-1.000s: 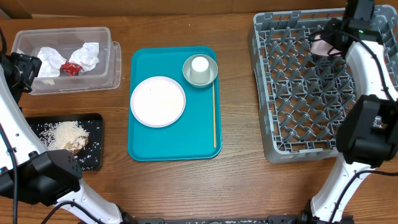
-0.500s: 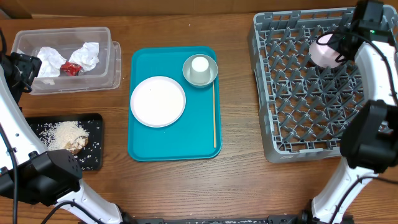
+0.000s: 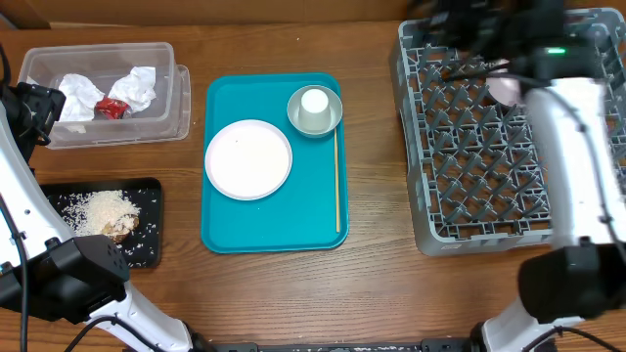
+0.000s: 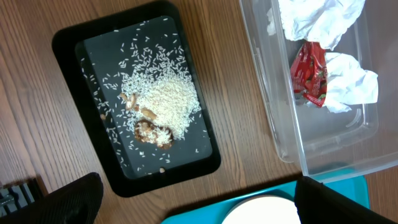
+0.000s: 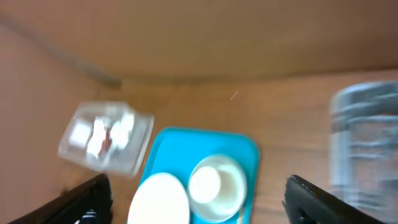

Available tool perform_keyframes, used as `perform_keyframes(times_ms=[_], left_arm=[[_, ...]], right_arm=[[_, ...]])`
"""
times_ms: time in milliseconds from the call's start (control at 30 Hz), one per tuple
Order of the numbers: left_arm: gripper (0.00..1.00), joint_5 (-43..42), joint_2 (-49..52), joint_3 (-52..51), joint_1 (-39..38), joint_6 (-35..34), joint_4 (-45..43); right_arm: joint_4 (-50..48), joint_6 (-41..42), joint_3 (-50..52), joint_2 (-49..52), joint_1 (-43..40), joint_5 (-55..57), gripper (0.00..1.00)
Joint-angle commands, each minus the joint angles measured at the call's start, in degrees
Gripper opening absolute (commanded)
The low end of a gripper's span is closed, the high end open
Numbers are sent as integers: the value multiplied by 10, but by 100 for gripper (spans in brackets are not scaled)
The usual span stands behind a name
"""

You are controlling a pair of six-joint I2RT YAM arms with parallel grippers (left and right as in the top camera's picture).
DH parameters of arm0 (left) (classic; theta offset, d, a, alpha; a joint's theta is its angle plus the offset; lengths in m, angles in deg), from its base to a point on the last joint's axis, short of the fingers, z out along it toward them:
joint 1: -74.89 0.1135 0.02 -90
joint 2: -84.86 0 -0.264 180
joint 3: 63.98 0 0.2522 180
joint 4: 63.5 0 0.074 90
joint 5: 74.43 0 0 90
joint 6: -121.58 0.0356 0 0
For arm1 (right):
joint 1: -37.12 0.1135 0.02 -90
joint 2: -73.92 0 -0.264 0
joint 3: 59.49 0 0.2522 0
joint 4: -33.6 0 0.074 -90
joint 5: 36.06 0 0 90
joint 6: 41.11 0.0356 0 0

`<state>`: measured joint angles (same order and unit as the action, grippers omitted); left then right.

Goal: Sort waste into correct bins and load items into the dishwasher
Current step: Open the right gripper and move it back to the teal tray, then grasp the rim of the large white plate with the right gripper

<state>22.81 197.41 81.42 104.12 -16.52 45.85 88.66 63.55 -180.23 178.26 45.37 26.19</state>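
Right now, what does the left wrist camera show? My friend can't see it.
A black tray holding white rice and brown food scraps lies on a wooden table, beside a clear plastic tub with crumpled white napkins and a red wrapper inside. The edge of a teal tray and a white plate peek in below.

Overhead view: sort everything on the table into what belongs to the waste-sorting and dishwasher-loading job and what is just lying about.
Belongs to the job: napkins, red wrapper, rice and food scraps, clear tub, black tray, white plate, cup, bowl, pink plate already in the rack, dish rack.

Just lying about: teal tray, wooden stick.
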Motion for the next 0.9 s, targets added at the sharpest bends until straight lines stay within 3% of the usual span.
perform_keyframes(times_ms=[0,100,333,467,733,867], left_arm=[[100,0,6,0,-4,-8,-1],[100,0,6,0,-4,-8,-1],[100,0,6,0,-4,-8,-1],[100,0,6,0,-4,-8,-1],[100,0,6,0,-4,-8,-1],[100,0,6,0,-4,-8,-1]], right_arm=[[12,-14,1,21,84,136,99],[19,-14,1,37,163,210,100],[17,-9,1,116,300,257,100],[17,10,1,158,332,320,100],[73,162,1,184,346,324,71],[91,183,2,210,346,323,67]])
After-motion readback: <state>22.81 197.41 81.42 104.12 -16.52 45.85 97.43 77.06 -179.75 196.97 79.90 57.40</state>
